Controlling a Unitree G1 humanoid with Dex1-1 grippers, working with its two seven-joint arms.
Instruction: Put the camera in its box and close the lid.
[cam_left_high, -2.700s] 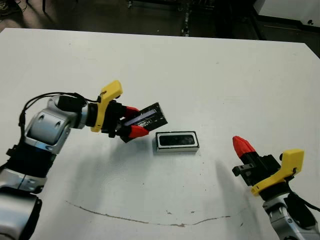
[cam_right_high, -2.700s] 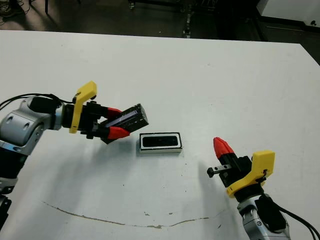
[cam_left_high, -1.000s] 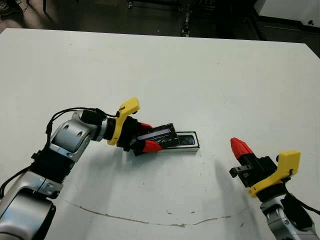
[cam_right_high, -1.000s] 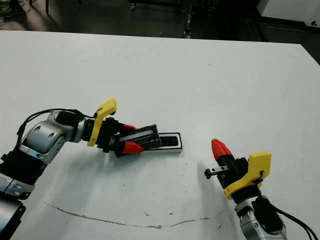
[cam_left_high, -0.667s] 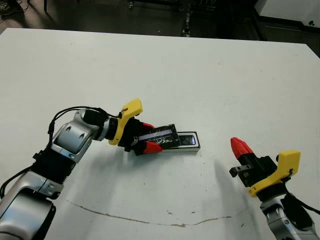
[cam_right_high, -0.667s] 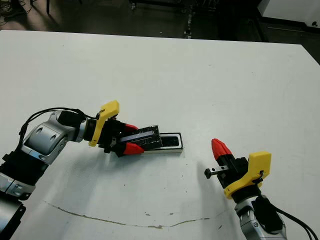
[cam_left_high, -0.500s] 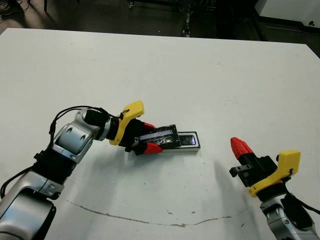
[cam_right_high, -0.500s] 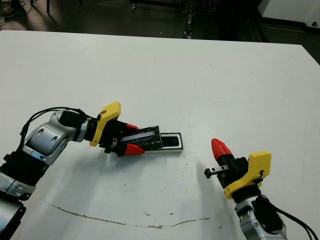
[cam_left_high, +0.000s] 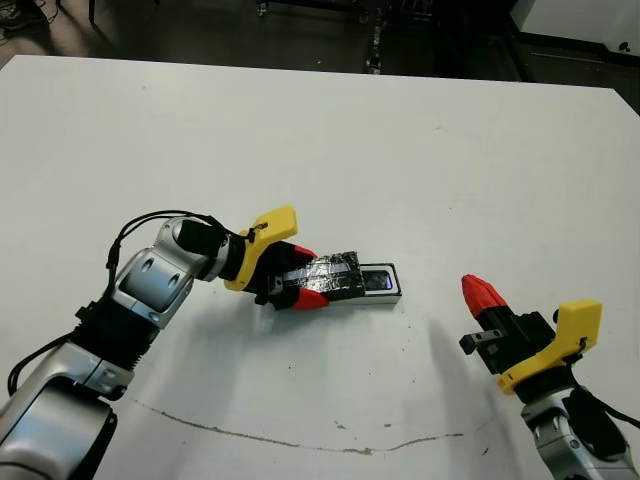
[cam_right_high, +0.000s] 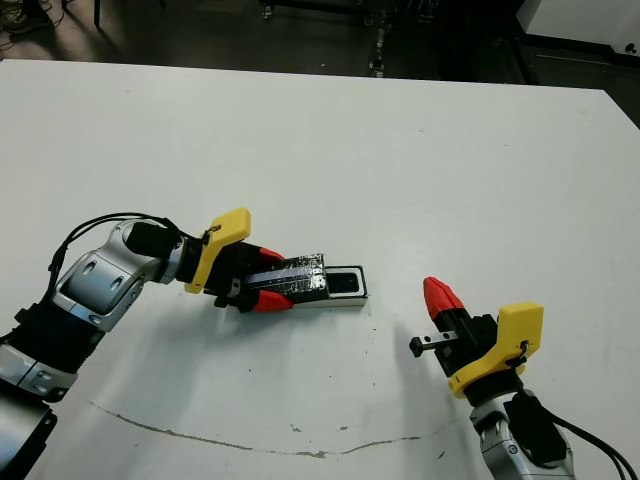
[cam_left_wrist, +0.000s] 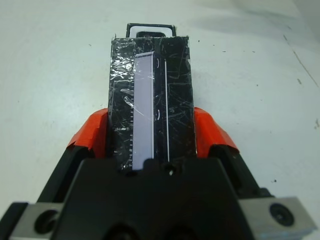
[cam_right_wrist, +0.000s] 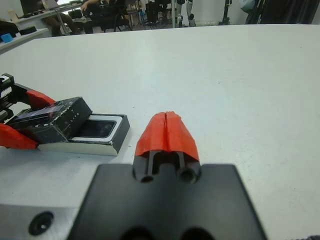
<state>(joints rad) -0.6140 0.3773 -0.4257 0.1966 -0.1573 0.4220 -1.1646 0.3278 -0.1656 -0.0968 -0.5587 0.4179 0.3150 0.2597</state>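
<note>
The white-walled box (cam_left_high: 393, 295) lies at the table's middle, and the black camera (cam_right_wrist: 99, 129) rests inside it. My left gripper (cam_left_high: 305, 277) is shut on the glossy black lid (cam_left_high: 331, 272). It holds the lid slightly tilted over the box's left part, so only the right end of the box (cam_left_wrist: 150, 29) and of the camera shows. The lid's pale strip (cam_left_wrist: 143, 107) faces up. My right gripper (cam_left_high: 483, 293) is shut with nothing in it, hovering right of the box and nearer the front edge.
A thin brownish scratch line (cam_left_high: 300, 440) runs across the white table (cam_left_high: 400, 150) near its front. Beyond the table's far edge, the right wrist view shows chairs and a seated person (cam_right_wrist: 100, 7).
My left gripper has carried the lid rightward and lower, from beside the box to over its left part, hiding more of the camera. The right arm has stayed still.
</note>
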